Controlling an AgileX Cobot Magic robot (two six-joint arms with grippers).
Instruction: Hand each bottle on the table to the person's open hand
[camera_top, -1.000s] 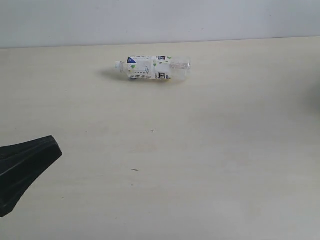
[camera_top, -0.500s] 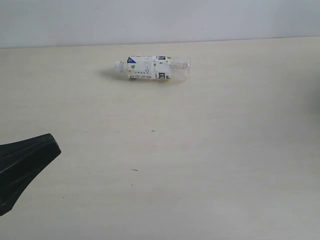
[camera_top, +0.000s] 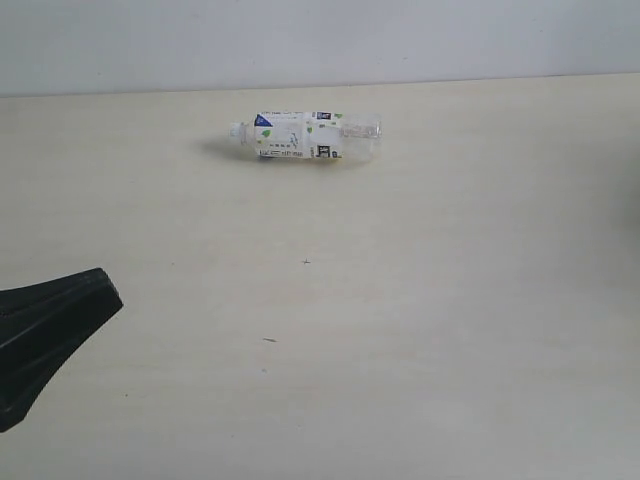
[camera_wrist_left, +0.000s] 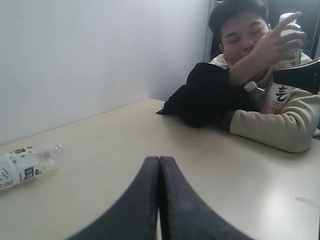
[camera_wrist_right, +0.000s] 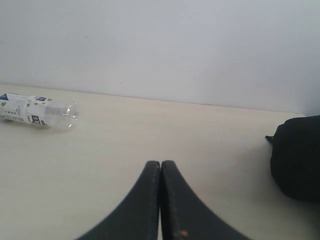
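Observation:
One clear bottle (camera_top: 305, 136) with a white label, green and blue prints and a white cap lies on its side on the far part of the beige table (camera_top: 400, 330). It also shows in the left wrist view as the bottle (camera_wrist_left: 27, 165) and in the right wrist view as the bottle (camera_wrist_right: 37, 111). My left gripper (camera_top: 112, 292) is held well above the table at the near left, far from it, jaws shut and empty (camera_wrist_left: 159, 159). My right gripper (camera_wrist_right: 160, 163) is also shut on nothing. The person's hand (camera_wrist_left: 272, 42) is raised, fingers round a bottle (camera_wrist_left: 291, 30).
The person (camera_wrist_left: 240, 30) leans on the table's far end with a black sleeve (camera_wrist_left: 205, 97) resting on it; another bottle (camera_wrist_left: 272, 95) is tucked against their arm. A black wedge (camera_wrist_left: 300, 75) juts in beside them. A dark sleeve (camera_wrist_right: 297, 157) lies close to my right gripper.

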